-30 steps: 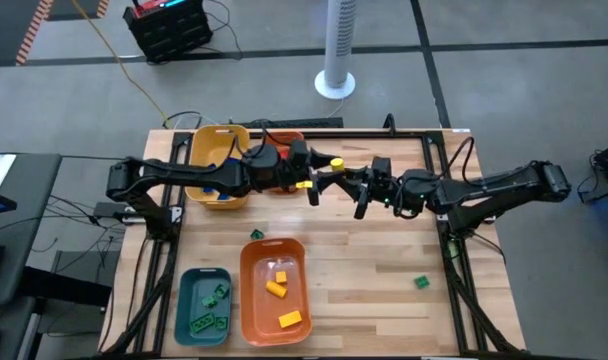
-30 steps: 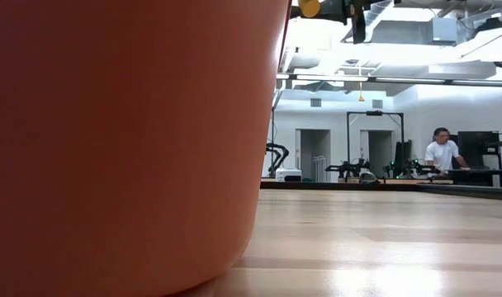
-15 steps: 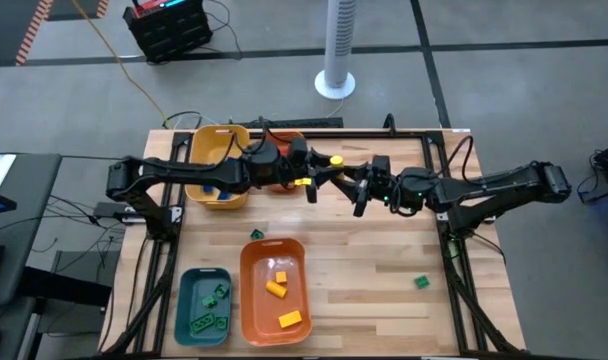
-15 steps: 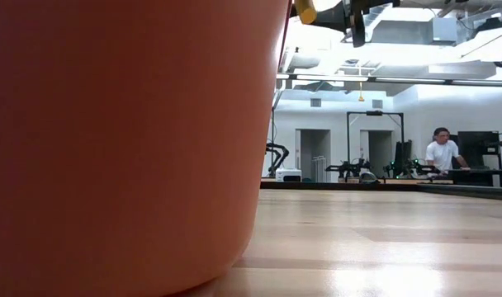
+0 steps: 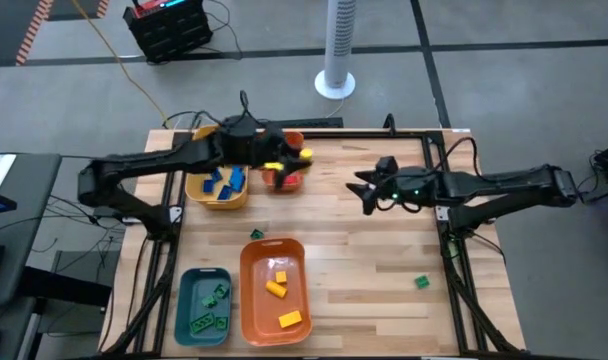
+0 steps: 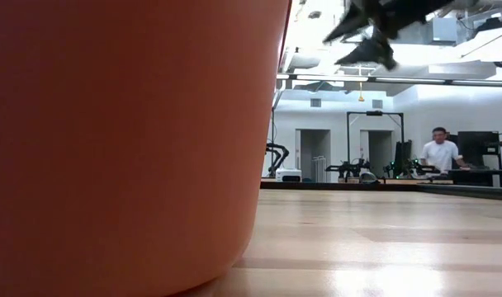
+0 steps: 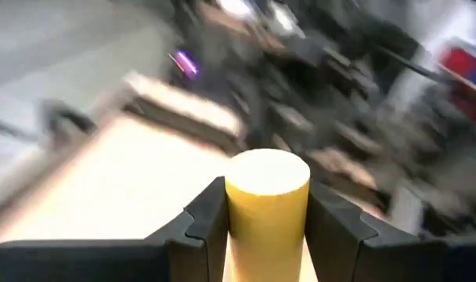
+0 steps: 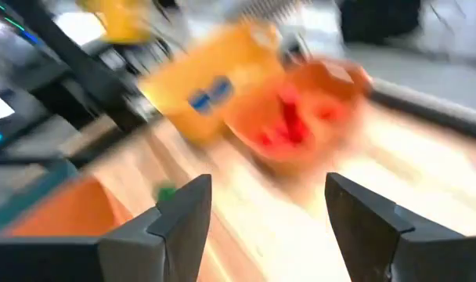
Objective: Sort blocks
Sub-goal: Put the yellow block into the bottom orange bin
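Observation:
My left gripper [image 5: 290, 161] hangs over the small orange bin [image 5: 284, 178] at the table's far side. It is shut on a yellow block [image 7: 268, 176], which also shows in the high view as the yellow block [image 5: 303, 155]. My right gripper [image 5: 365, 192] stands open and empty to the right of it, above the bare boards; the low view shows its fingers [image 6: 360, 51] spread. Red blocks lie in the small orange bin and blue blocks [image 5: 224, 182] in the yellow bin [image 5: 199, 188]. One green block [image 5: 421, 282] lies on the table at the near right. My left gripper pinches the yellow block between its two fingers, which press on two opposite sides [image 7: 233, 215]. The fingers reach roughly level toward the table's right. The block's round end [image 7: 268, 166] juts past the fingertips. The block is lifted clear, above the small orange bin.
A large orange bin [image 5: 252, 262] with yellow blocks and a teal bin [image 5: 184, 282] with green blocks stand at the near left. Another green block [image 5: 256, 235] lies just beyond the large bin. A person [image 6: 439, 153] stands far off in the room behind.
The two grippers met at the table's far middle around the yellow block. My right gripper has opened and let go of it. My left gripper has carried the block toward the table's left and far edge, to above the small orange bin.

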